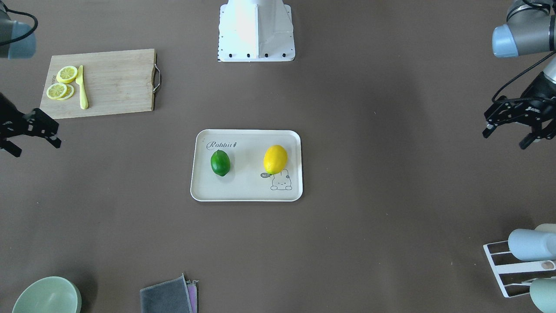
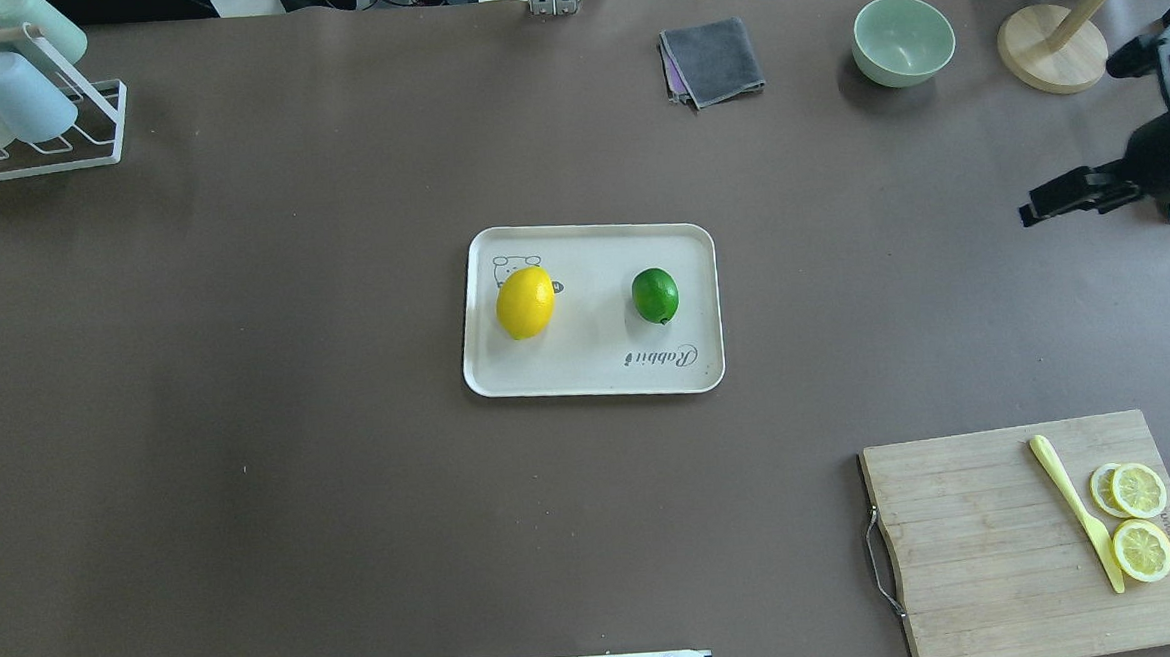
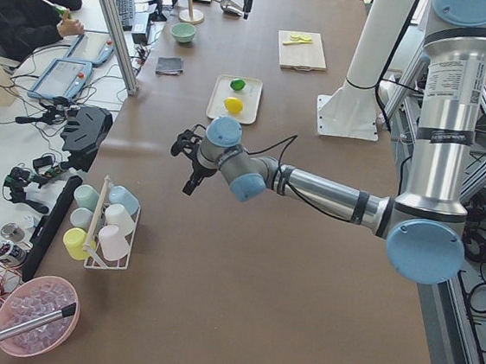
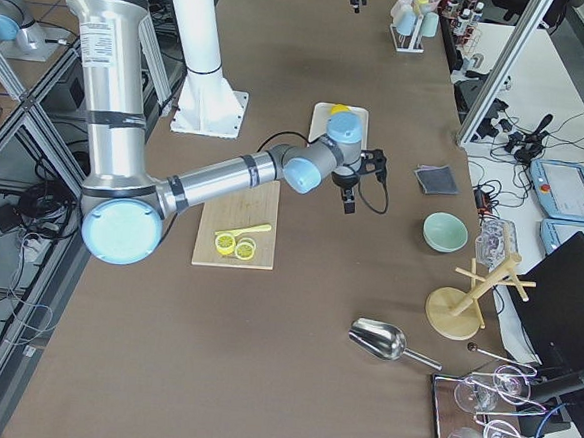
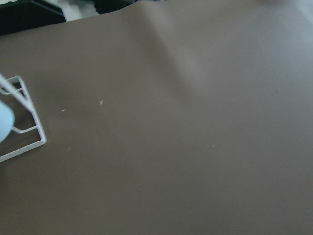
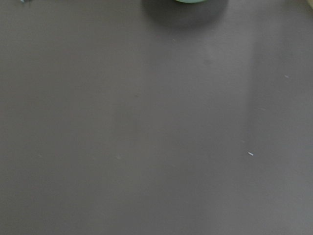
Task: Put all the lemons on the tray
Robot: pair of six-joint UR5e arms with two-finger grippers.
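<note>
The cream tray [image 1: 247,193] with the "Rabbit" script lies in the middle of the table. The bright yellow lemon [image 1: 275,159] and the dark green lemon [image 1: 220,162] both lie on it, apart from each other. They also show in the overhead view, the yellow lemon [image 2: 525,302] and the green one [image 2: 654,296] on the tray [image 2: 594,380]. My left gripper [image 1: 507,137] hovers open and empty far off at the table's side. My right gripper [image 1: 34,145] hovers open and empty at the opposite side, near the cutting board.
A wooden cutting board [image 2: 987,548] holds lemon slices [image 2: 1140,520] and a yellow knife [image 2: 1075,511]. A green bowl [image 2: 902,39], a grey cloth [image 2: 713,59], a wooden stand [image 2: 1051,48] and a cup rack [image 2: 23,108] stand along the far edge.
</note>
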